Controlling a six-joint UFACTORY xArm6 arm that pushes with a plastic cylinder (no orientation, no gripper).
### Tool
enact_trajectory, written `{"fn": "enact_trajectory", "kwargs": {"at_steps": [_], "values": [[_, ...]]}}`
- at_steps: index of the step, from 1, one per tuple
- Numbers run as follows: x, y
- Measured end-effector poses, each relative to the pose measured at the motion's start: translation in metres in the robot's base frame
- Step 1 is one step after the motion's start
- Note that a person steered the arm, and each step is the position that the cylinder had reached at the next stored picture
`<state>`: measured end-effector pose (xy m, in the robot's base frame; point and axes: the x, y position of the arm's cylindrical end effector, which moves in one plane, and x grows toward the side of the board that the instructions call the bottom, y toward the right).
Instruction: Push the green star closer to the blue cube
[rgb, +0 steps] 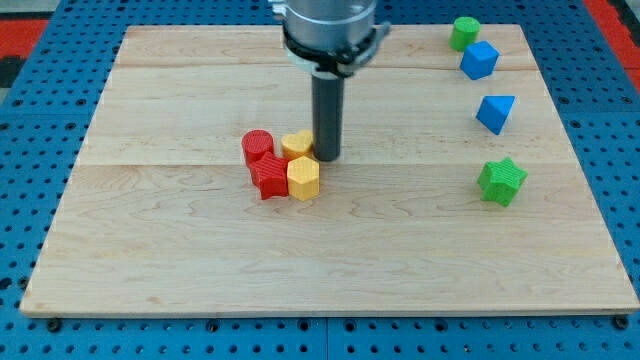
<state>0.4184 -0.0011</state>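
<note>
On the pale wooden board (200, 250), my tip (327, 158) touches a yellow block (297, 145); no claw shows.

No legible text, label, brand, number or sign appears anywhere in the camera view. The pale wooden board (330, 260) carries no printing, and the blue perforated surface (30, 200) around it carries none. The coloured blocks show plain faces, and the grey arm housing (330, 25) above my tip (327, 157) bears no marking.
</note>
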Motion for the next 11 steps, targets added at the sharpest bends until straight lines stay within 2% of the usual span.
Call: {"fn": "enact_trajectory", "kwargs": {"at_steps": [1, 2, 4, 5, 6, 7, 8, 9, 10, 11], "values": [[0.026, 0.083], [0.082, 0.118], [0.092, 0.206], [0.081, 0.229], [0.034, 0.224], [0.014, 0.216], [0.041, 0.207], [0.029, 0.170], [-0.020, 0.169], [-0.052, 0.167]]}}
